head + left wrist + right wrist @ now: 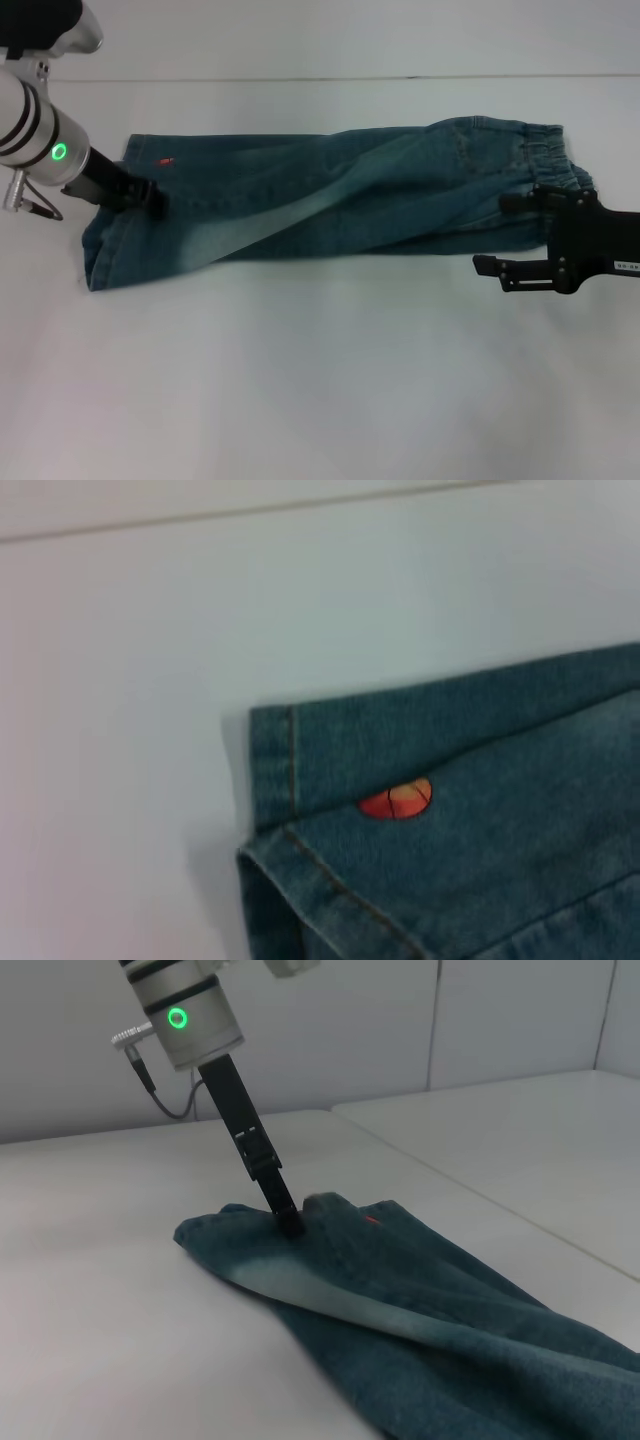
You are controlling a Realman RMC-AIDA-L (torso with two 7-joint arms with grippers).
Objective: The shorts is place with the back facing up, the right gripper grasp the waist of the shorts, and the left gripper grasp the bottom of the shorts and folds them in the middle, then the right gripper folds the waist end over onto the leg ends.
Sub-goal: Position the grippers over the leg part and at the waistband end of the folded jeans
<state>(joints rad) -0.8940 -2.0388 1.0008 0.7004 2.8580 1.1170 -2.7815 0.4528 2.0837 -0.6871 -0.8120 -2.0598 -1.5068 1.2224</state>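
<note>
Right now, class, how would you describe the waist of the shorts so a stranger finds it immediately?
The shorts lie lengthwise across the white table. At their end beside the right gripper sits the waist of the shorts, the only gathered, ruffled band; the opposite end is flat-hemmed.

A: Any readable text or numbers?
B: None. Right gripper [497, 232] has a small white label at the frame's right edge, print too tiny to read.
A: Shorts [330, 200]?
B: No legible lettering.

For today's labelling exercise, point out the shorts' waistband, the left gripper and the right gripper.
waist of the shorts [548, 150], head view, ruffled elastic band.
left gripper [150, 199], head view, fingertips on the denim.
right gripper [500, 233], head view, between its fingertips.
</note>
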